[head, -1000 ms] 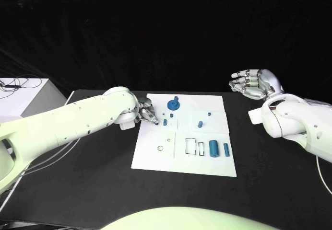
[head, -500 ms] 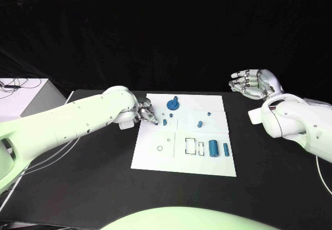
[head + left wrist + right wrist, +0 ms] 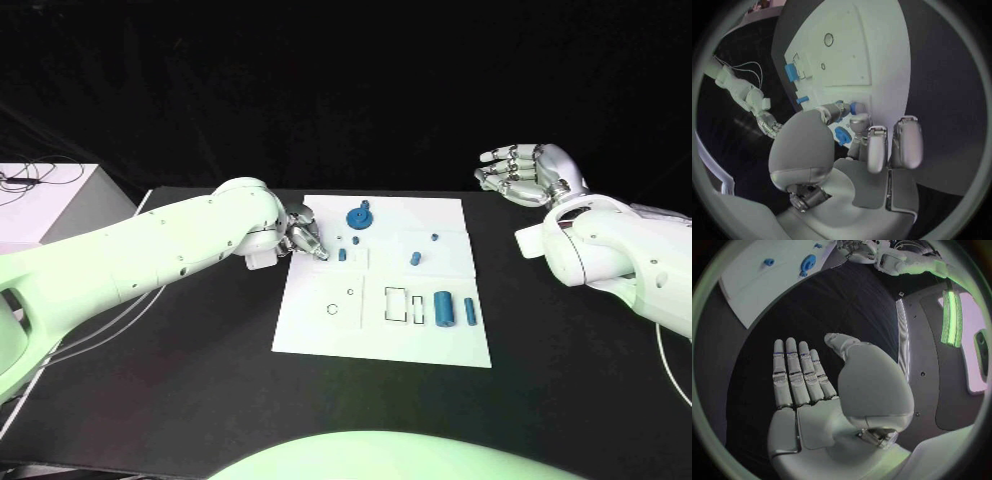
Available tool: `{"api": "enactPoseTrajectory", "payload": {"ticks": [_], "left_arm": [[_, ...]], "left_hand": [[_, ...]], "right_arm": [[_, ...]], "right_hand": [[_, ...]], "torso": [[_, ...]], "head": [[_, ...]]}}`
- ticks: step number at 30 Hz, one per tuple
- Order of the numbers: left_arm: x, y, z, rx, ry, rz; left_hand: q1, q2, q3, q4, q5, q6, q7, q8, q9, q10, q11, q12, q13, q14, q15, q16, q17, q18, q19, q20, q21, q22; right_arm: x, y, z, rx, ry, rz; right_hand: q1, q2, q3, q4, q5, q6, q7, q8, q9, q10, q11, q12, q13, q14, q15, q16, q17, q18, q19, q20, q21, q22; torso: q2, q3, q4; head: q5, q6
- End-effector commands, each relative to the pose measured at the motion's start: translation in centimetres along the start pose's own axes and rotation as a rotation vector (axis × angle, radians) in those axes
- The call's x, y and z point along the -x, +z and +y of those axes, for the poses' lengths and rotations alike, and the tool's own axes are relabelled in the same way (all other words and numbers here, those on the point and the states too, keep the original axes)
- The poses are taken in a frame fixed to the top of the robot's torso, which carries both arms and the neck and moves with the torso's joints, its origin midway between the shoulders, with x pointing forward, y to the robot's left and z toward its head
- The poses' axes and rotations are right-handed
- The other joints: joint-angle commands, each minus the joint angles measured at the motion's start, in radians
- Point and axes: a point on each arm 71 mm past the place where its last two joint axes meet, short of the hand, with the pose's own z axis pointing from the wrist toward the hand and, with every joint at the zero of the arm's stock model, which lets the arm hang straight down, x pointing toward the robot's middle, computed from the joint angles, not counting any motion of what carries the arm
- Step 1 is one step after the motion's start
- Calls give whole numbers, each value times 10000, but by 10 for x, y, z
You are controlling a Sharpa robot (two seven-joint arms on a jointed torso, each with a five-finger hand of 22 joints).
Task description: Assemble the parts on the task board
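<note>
Left hand [image 3: 300,236] of mine sits at the task board's [image 3: 378,335] left edge, fingertips pinching a small blue part [image 3: 842,135].

From my left wrist I see that part between the fingertips; the head view hides it. Farther off, my right hand [image 3: 531,172] hovers open beyond the counter's [image 3: 202,390] far right corner, fingers straight, holding nothing.

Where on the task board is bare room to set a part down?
The task board is bare along its near edge, below the rectangular slots, and at its far right corner. It is crowded near the left hand, by the blue gear piece.
</note>
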Motion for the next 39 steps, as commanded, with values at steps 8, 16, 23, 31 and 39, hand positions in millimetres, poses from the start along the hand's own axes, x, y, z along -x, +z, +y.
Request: {"api": "enactPoseTrajectory", "payload": {"ticks": [8, 16, 23, 31, 39], "left_arm": [[-4, 3, 6, 381, 270, 354], [-3, 6, 2, 385, 262, 310], [-1, 9, 0, 451, 244, 315], [1, 12, 1, 612, 195, 382], [3, 13, 3, 695, 44, 231]], "left_hand": [[89, -45, 1973, -2051, 75, 108, 2, -59, -14, 93, 17, 56, 29, 1040, -61, 42, 2634, -96, 73, 15, 37, 326], [89, -45, 1973, -2051, 75, 108, 2, -59, -14, 93, 17, 56, 29, 1040, -61, 42, 2634, -96, 73, 15, 37, 326], [83, -46, 1971, -2047, 101, 119, 0, -68, -14, 98, 17, 57, 33, 1040, -63, 42, 2634, -95, 70, 13, 37, 323], [63, -38, 1961, -2027, 107, 117, 9, -88, -16, 89, 23, 44, 18, 1040, -62, 42, 2634, -72, 1, 11, -5, 236], [27, 212, 1477, -1915, -146, -106, 131, -564, -142, -136, 139, -131, -208, 984, 28, -48, 2456, -27, -189, 61, -140, 29]], "right_arm": [[-1, 0, 1, 112, 26, 132], [-2, 0, 1, 111, 30, 139], [-2, 0, 1, 110, 31, 141], [-2, 0, 1, 105, 32, 144], [-1, 0, 1, 100, 31, 144]], "right_hand": [[-113, 26, -41, -30, 50, 48, 645, -64, -16, 33, 50, -49, -9, 38, 6, -31, -9, 56, -87, -7, -28, -9], [-113, 26, -41, -30, 50, 48, 645, -64, -16, 33, 50, -49, -9, 38, 6, -31, -9, 56, -87, -7, -28, -9], [-113, 26, -41, -30, 50, 48, 645, -64, -16, 33, 50, -49, -9, 38, 6, -31, -9, 56, -87, -7, -28, -9], [-113, 26, -41, -30, 50, 48, 645, -64, -16, 33, 50, -49, -9, 38, 6, -31, -9, 56, -87, -7, -28, -9], [-125, 31, -56, -29, 53, 46, 648, -71, -30, 28, 52, -52, -43, 40, 10, -54, -35, 57, -93, -2, -26, -56]], "torso": [[3, 6, 6], [-2, 25, -3], [0, 32, -10], [-11, 23, 8], [-16, 9, 14]], "head": [[-5, -6], [17, -22], [16, -17], [8, -21], [17, -15]]}}
